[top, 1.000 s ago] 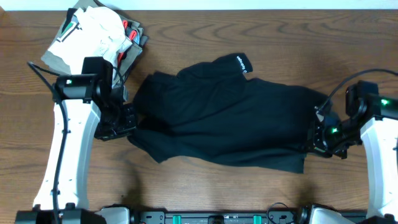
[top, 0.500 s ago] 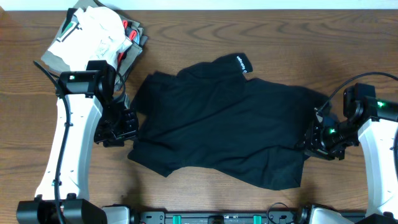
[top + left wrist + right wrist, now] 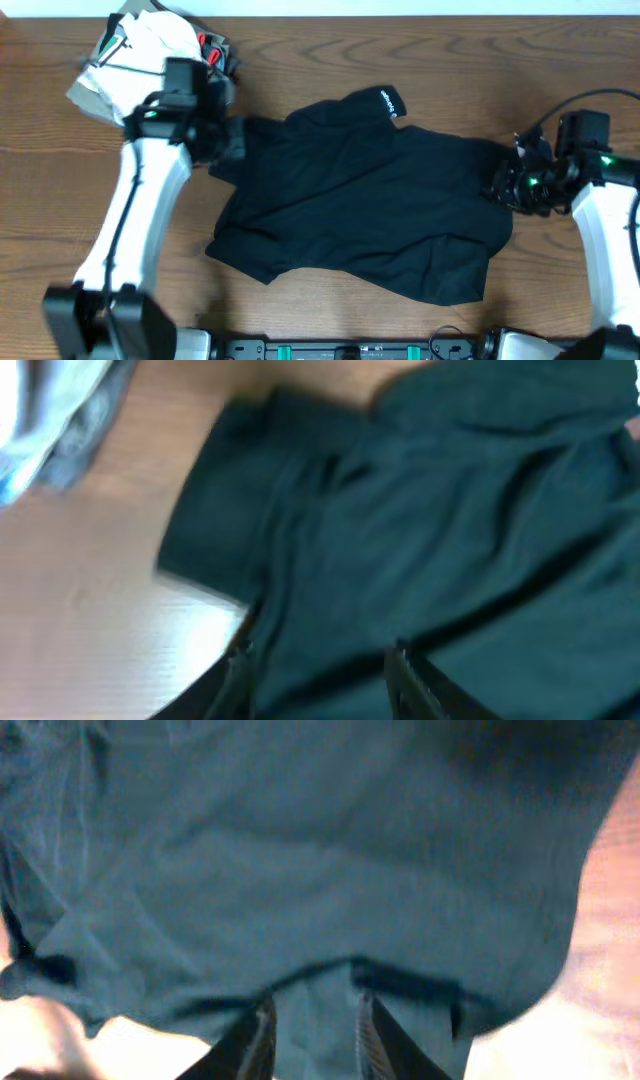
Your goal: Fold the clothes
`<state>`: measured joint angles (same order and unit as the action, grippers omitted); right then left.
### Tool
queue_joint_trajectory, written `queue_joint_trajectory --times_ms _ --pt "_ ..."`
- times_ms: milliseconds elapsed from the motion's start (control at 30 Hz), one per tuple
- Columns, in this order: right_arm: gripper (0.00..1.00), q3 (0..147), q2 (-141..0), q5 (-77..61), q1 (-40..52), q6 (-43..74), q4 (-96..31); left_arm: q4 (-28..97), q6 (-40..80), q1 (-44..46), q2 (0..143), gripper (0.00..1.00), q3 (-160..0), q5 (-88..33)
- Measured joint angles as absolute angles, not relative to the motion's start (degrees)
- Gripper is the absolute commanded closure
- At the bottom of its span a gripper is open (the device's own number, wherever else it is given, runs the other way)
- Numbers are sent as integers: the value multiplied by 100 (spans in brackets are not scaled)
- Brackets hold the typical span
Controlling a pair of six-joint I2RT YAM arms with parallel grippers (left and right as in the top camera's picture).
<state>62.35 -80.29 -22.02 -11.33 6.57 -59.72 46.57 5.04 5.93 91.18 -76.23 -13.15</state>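
Observation:
The black garment (image 3: 360, 200) lies spread and rumpled across the middle of the table, with its small white logo (image 3: 388, 102) at the far edge. My left gripper (image 3: 228, 140) hangs over the garment's far left corner. In the left wrist view its fingers (image 3: 320, 670) stand wide apart over the black fabric (image 3: 420, 510), which is blurred. My right gripper (image 3: 503, 185) is at the garment's right edge. In the right wrist view its fingers (image 3: 312, 1020) stand slightly apart above the fabric (image 3: 320, 850).
A stack of folded white, olive-grey and red garments (image 3: 150, 55) sits at the far left corner, close behind my left arm; it shows blurred in the left wrist view (image 3: 60, 420). Bare wooden table (image 3: 330, 50) surrounds the garment.
My left gripper left the garment's left edge and swung toward the far left corner. My right gripper moved farther back along the right edge, but the garment's right side did not shift with it.

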Motion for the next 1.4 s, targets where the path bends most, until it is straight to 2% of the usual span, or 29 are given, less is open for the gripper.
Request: queue_joint_trajectory --times_ms 133,433,600,833,900,1033,1100,1300,1400 --pt "84 6235 -8414 -2145 -985 668 -5623 3992 274 932 9883 59 -7623 -1313" --pt "83 6237 -9273 -1514 -637 709 -5454 3833 -401 1295 10521 56 -7620 -1282" --pt "87 6241 -9931 -1319 -502 766 -5227 3758 -779 1402 10770 55 -7620 -1197" --pt "87 6241 -10451 -1192 -349 952 -4842 3691 -930 1404 11155 54 -7618 -1155" --pt "86 6241 -10508 -1098 -333 1031 -4729 3636 -934 1404 11153 50 -7618 -1129" --pt "85 6272 -10650 -814 -329 1315 -4615 3601 -993 1404 11155 36 -7618 -930" --pt "85 6318 -10709 -742 -331 1439 -4517 3599 -1007 1402 11155 32 -7618 -849" --pt "84 6488 -10890 -764 -423 1658 -4021 3555 -982 1404 11155 28 -7618 -744" --pt "83 6611 -11048 -816 -552 1706 -3459 3531 -930 1402 11155 23 -7618 -727"
